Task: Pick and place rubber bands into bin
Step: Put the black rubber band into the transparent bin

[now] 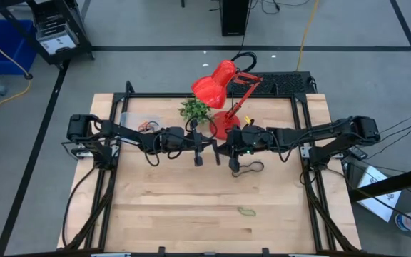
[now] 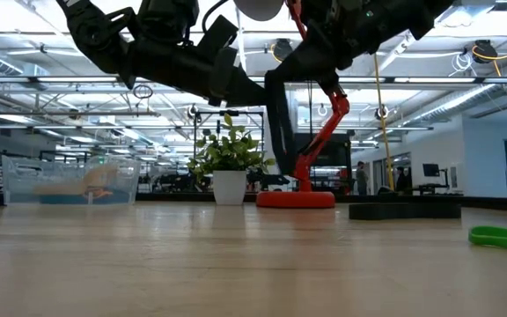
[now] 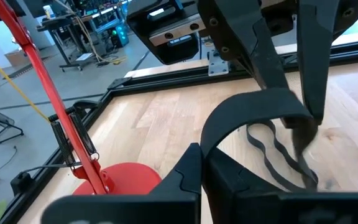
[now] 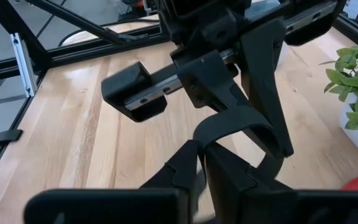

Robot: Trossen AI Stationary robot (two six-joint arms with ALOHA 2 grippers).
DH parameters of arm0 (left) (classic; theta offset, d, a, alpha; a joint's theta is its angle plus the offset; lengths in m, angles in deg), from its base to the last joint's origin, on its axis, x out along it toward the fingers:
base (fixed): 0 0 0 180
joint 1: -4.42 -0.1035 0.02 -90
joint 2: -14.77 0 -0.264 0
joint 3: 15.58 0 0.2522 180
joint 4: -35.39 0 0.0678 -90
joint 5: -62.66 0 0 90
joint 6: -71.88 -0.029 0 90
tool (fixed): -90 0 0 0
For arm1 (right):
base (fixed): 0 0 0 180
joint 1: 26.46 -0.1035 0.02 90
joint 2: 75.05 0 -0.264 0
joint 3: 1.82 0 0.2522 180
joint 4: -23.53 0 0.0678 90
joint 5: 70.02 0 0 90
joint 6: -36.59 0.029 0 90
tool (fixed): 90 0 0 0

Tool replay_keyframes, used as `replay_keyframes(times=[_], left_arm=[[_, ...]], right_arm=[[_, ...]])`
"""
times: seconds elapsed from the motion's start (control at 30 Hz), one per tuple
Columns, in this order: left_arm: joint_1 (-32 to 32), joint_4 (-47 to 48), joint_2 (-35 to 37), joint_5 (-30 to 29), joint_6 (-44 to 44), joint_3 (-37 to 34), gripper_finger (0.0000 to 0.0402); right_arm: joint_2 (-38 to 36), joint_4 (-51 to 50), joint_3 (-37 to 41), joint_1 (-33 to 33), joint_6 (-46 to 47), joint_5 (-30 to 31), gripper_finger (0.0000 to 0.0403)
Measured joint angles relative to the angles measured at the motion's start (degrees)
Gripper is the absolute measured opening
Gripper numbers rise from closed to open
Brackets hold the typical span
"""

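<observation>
My left hand [image 1: 198,151] and right hand [image 1: 228,151] meet mid-counter [image 1: 177,214], the left pinching one wide black rubber band [image 3: 253,109] lifted between them, the right letting go of it. A black band [image 1: 247,168] lies under my right hand, a green one [image 1: 246,210] nearer. The clear bin [image 1: 138,123] sits far left.

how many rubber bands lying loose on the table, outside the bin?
2: a black rubber band mid-table, a green rubber band nearer the front edge. A wide black band is held up by the left gripper. More may be hidden.
</observation>
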Motion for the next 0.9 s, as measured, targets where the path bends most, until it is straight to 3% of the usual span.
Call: replay_keyframes(times=[0.17,0.37,0.53,0.77,0.9], left_arm=[[0.0,0.0,0.0,0.0,0.0,0.0,0.0014],[0.0,0.8,0.0,-0.1,0.0,0.0,0.0012],[0.0,4.8,1.2,-3.3,0.0,0.0,0.0006],[0.5,19.6,11.9,-13.5,-0.1,-0.1,0.0008],[1.2,30.4,21.3,-20.9,0.8,0.0,0.0009]], right_arm=[[0.0,-0.3,0.0,0.0,0.0,0.0,0.0057],[0.0,-1.0,0.0,0.0,-1.9,0.0,0.012],[-1.4,-3.9,0.0,0.0,-2.6,0.0,0.0157],[-5.4,-15.0,0.2,0.0,-2.6,0.2,0.0171],[-6.8,-15.0,2.0,0.0,-2.6,0.3,0.0169]])
